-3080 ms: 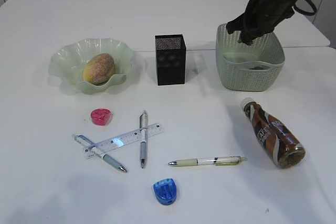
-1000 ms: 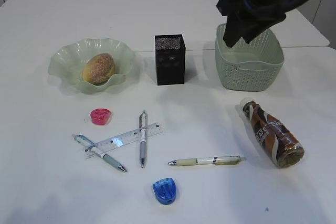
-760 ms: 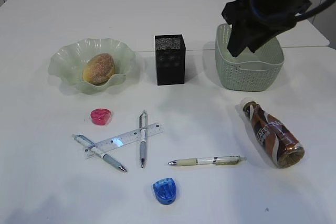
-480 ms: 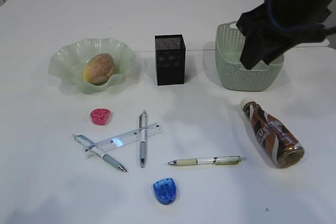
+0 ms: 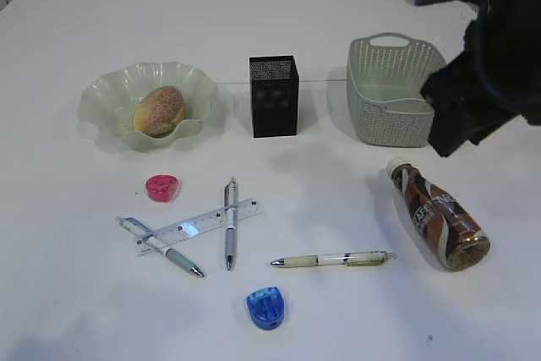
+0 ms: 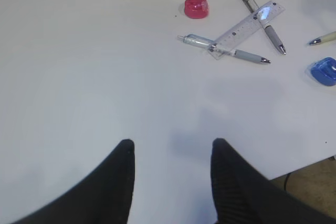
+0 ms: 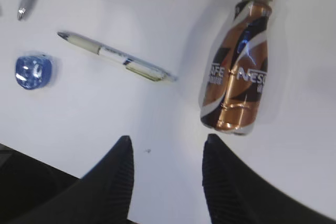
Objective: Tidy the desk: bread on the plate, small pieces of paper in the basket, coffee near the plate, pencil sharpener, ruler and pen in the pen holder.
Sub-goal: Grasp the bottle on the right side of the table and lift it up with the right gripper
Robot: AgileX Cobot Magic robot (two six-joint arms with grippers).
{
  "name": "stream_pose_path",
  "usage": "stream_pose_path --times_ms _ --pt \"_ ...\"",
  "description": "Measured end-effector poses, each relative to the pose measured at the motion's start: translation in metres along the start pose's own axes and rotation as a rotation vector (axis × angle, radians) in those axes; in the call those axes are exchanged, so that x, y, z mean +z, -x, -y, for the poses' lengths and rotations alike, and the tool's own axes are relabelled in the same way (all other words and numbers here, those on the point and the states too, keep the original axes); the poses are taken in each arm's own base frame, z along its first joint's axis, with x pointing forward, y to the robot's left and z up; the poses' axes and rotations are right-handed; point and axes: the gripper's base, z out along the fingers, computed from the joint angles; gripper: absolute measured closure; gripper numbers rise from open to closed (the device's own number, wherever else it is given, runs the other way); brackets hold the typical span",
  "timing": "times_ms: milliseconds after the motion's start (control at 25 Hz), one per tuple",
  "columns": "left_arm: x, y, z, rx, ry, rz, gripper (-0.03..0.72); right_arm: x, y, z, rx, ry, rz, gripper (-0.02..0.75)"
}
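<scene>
R claw (image 7: 164,174) left the basket (image 5: 393,103), now over the bench, half-wide, empty; coffee bottle (image 7: 237,85) just ahead — prob next.

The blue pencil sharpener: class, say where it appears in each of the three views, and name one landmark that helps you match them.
Exterior view: the blue pencil sharpener lies near the bottom edge, just left of centre.
Left wrist view: at the right edge, about a third of the way down.
Right wrist view: at the left edge, above mid-height.
Shared landmark: the cream pen beside it, seen whole in the right wrist view, only its tip in the left.
</scene>
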Motion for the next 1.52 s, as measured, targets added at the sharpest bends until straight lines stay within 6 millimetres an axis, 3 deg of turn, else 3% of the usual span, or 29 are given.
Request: stream_pose_path --times_ms 240,760,1000,1280,1520 --pt "0.000 0.000 0.000 0.001 0.002 0.000 0.358 0.014 -0.022 0.005 0.024 -0.056 -0.079 0.386" --pt "0.000 0.000 -0.001 0.004 0.006 0.001 0.358 0.014 -0.021 0.010 0.076 -0.121 -0.048 0.380" --pt "0.000 0.000 -0.001 0.004 0.006 0.001 0.358 0.023 -0.024 0.011 0.094 -0.125 -0.046 0.336" --pt "0.000 0.000 -0.001 0.004 0.006 0.001 0.358 0.052 -0.051 0.011 0.108 -0.120 -0.123 0.325" --pt "0.000 0.000 -0.001 0.004 0.006 0.001 0.358 0.052 -0.061 0.011 0.100 -0.136 -0.111 0.297"
